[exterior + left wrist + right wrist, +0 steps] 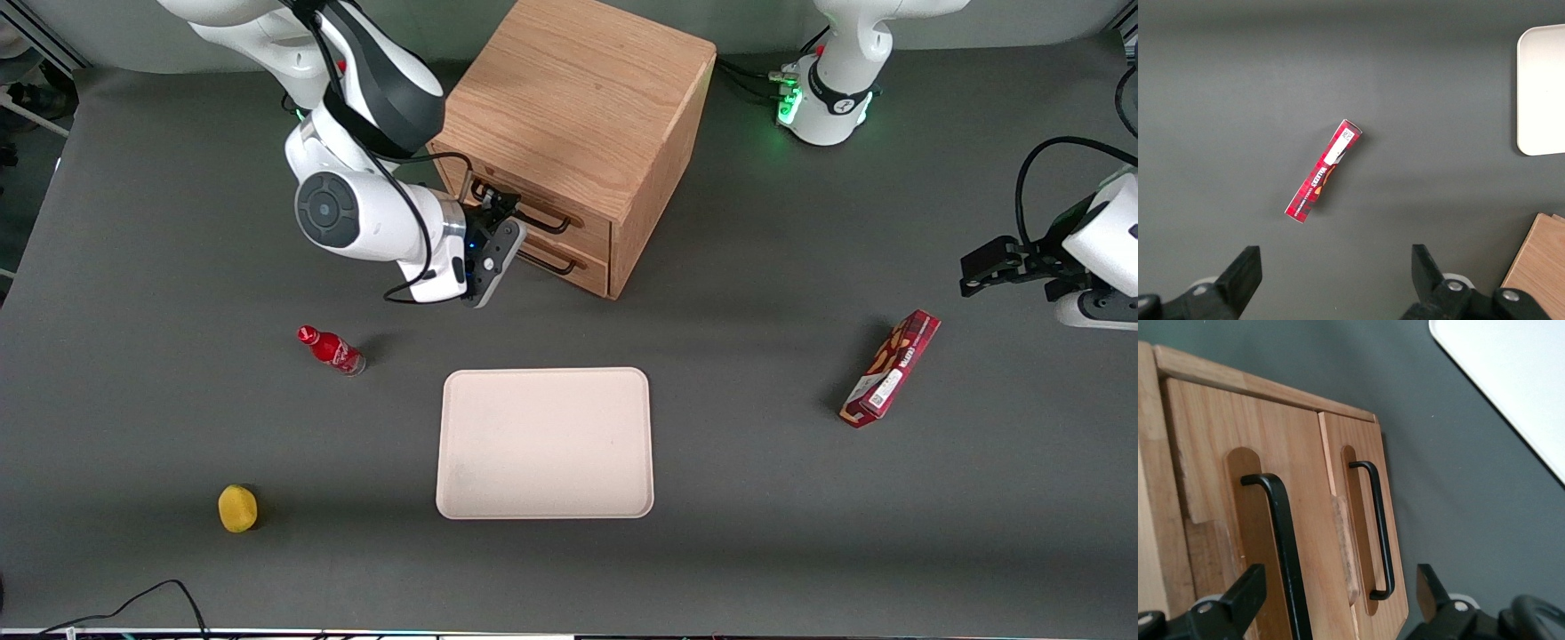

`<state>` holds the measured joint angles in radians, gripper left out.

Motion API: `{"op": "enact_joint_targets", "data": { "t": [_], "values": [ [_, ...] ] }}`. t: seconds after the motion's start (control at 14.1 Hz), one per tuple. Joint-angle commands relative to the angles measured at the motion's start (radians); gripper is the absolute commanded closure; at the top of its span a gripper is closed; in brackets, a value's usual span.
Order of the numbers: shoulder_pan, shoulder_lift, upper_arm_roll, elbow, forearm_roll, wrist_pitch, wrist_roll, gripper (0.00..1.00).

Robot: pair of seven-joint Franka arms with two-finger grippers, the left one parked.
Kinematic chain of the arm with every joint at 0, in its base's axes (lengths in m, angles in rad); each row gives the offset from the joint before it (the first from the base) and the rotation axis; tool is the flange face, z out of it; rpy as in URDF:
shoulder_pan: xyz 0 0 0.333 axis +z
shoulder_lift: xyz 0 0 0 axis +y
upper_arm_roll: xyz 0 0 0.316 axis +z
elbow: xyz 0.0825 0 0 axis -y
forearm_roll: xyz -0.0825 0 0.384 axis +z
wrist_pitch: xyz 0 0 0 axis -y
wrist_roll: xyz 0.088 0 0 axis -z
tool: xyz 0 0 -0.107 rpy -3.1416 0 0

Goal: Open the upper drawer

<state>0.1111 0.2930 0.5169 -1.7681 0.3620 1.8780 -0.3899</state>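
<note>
I see my gripper point(494, 213) spread wide, fingers point(1245, 597) either side of the upper drawer's handle point(1281, 547) without clamping it. The upper drawer point(524, 209) sits in the cabinet point(578, 107) near the tabletop's point(756, 533) edge farthest from the front camera.

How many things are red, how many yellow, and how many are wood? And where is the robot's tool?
Red: 2, bottle and snack box
Yellow: 1, lemon
Wood: 1, cabinet
Total: 4
The tool is open in front of the upper drawer.
</note>
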Motion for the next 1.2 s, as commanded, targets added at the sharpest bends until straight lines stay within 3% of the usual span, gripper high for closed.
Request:
{"op": "enact_joint_targets", "data": {
  "t": [0.0, 1.13],
  "values": [
    [-0.007, -0.031, 0.018, -0.046, -0.001, 0.027, -0.023, 0.0],
    [-0.016, -0.017, 0.028, -0.094, -0.011, 0.093, -0.027, 0.0]
  ]
}}
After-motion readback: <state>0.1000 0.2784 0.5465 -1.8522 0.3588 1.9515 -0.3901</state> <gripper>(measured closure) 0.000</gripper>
